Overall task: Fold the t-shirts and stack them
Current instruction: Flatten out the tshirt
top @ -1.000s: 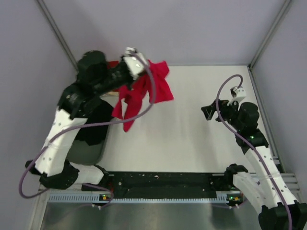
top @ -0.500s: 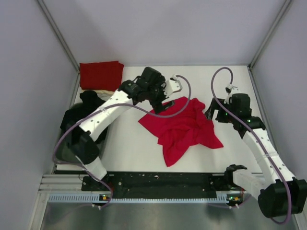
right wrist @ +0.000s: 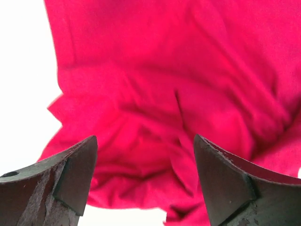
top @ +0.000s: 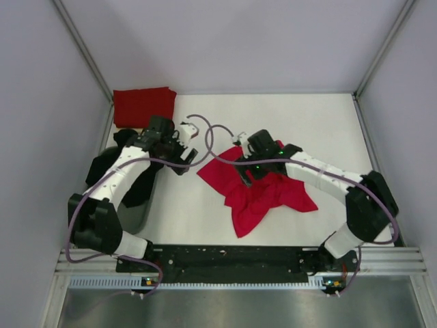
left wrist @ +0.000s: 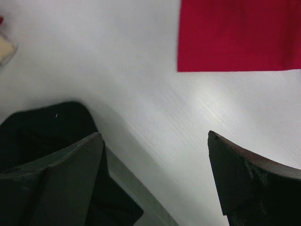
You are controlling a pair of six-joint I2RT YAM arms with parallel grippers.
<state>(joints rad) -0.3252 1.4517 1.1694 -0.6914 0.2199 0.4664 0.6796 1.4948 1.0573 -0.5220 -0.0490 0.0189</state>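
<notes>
From above, the left hand [top: 183,149] had drawn back from the crumpled red shirt [top: 270,195] lying mid-way across the surface [top: 321,126], and the right hand [top: 247,172] had swung over it. In the left wrist view, that hand was released and empty. In the right wrist view, the hand was spread above the shirt, empty, so flattening likely came next.

Overhead looks down; wrist views close; right shares crumpled red shirt [top: 273,198].

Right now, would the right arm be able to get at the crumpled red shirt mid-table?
Probably yes. The right gripper hangs open over the crumpled red shirt with nothing between them, and the left gripper sits off to the side, clear of the cloth.
</notes>
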